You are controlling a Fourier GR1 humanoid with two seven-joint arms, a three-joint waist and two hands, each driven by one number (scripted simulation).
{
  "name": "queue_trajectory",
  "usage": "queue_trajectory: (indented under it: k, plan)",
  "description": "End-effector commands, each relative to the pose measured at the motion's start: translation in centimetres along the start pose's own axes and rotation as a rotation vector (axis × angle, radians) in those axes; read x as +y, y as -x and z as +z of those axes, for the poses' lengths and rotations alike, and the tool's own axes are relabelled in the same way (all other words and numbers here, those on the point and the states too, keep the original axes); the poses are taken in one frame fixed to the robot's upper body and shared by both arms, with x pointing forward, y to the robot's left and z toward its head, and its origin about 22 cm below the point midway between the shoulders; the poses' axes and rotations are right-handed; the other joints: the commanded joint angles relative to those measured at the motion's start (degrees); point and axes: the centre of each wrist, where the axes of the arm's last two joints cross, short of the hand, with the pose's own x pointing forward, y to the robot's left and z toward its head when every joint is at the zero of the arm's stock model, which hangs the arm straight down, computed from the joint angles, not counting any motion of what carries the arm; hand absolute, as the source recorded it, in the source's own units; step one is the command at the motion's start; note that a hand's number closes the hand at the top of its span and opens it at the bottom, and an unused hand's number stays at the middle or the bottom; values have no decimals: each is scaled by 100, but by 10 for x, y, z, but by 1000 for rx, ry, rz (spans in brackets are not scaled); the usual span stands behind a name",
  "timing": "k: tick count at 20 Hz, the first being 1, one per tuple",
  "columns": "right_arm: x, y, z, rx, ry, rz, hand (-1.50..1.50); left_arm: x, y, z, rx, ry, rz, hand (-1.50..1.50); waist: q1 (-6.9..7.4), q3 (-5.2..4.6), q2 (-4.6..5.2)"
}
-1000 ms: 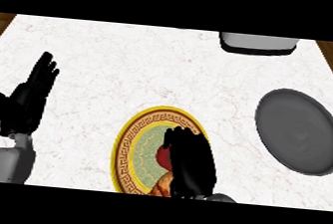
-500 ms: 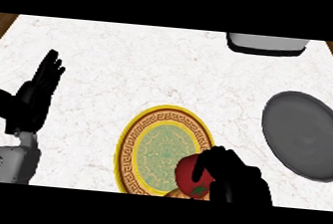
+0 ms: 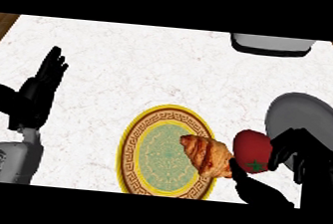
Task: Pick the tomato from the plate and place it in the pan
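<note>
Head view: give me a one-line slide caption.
Right hand holds the tomato between plate and pan; a croissant lies on the plate.

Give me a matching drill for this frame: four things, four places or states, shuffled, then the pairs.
Things:
1. tomato
2. croissant
3. pan
4. left hand

Places or states:
A. open, fingers up, at the view's left
B. on the right part of the plate, reaching over its rim
C. grey, at the counter's right edge
D. held in the right hand, between plate and pan

Pairs: 1-D, 2-B, 3-C, 4-A
</note>
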Motion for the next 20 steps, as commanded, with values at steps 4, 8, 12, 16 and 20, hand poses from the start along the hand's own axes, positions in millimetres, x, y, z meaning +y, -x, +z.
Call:
queue_trajectory:
  k: [4,8,12,16,20]
  plan:
    - [-29,81,-76,70,121,37,150,17,-4,0,-27,12,-9,0,65,2,13]
    - [-32,142,-102,86,132,184,150,-8,6,-3,-20,13,0,0,57,2,24]
    - [-19,192,-126,118,149,264,150,-19,-6,-11,-2,34,18,0,100,5,33]
    - [-25,221,-166,141,160,211,150,-8,17,-7,3,45,-3,0,136,1,45]
    - [18,251,-169,134,137,223,150,-14,0,-14,-34,32,-12,0,198,7,55]
